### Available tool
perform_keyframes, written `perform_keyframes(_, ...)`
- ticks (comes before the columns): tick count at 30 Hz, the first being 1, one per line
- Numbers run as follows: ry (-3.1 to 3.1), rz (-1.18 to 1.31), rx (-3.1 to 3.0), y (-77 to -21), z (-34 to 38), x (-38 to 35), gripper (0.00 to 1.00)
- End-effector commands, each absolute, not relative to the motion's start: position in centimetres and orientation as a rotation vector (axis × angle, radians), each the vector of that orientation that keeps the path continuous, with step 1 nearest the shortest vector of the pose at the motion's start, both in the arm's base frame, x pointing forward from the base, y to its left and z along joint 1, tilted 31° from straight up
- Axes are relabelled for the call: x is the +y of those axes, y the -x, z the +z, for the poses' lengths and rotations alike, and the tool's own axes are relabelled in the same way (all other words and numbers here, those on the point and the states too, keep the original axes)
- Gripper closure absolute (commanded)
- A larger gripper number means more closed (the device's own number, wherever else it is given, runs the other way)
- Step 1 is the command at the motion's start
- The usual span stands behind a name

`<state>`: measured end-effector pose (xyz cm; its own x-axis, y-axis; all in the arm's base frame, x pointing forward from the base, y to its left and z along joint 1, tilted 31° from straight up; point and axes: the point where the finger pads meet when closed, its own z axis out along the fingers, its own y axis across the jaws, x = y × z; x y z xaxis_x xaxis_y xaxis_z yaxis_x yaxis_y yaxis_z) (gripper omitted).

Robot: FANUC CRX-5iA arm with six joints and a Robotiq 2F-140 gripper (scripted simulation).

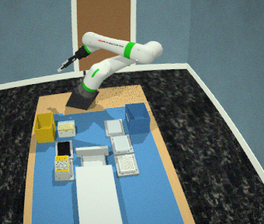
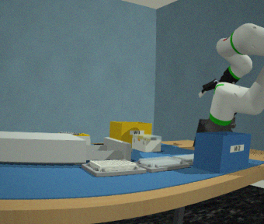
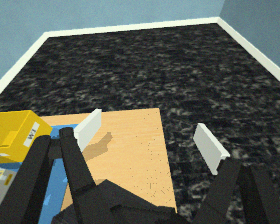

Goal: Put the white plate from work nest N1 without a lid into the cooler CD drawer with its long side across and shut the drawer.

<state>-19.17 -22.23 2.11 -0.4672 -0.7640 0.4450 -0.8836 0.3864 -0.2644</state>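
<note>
My gripper is open and empty, held high above the far left corner of the bench, beyond the arm's base; it also shows in the exterior view and in the wrist view. The cooler CD is a long white box on the blue mat. Its drawer sticks out a short way toward the arm's base. To its right, three grey nests lie in a row. The near one holds a white plate with open wells, which also shows in the exterior view. The middle plate looks smooth-topped. I cannot read the nest labels.
A yellow bin stands at the mat's left and a blue bin at its right, next to the far nest. A tip box sits beside the yellow bin. Two small holders lie left of the cooler.
</note>
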Motion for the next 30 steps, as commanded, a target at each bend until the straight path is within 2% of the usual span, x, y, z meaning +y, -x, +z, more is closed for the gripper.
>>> perform_keyframes(1,-1.458,0.691,-2.396,19.2,2.1,-22.2,0.00)
perform_keyframes(17,-1.458,0.691,-2.396,19.2,2.1,-22.2,0.00)
perform_keyframes(18,-1.500,0.702,-2.382,18.9,2.3,-22.6,1.00)
perform_keyframes(30,-1.691,0.751,-2.309,15.5,4.2,-26.6,1.00)
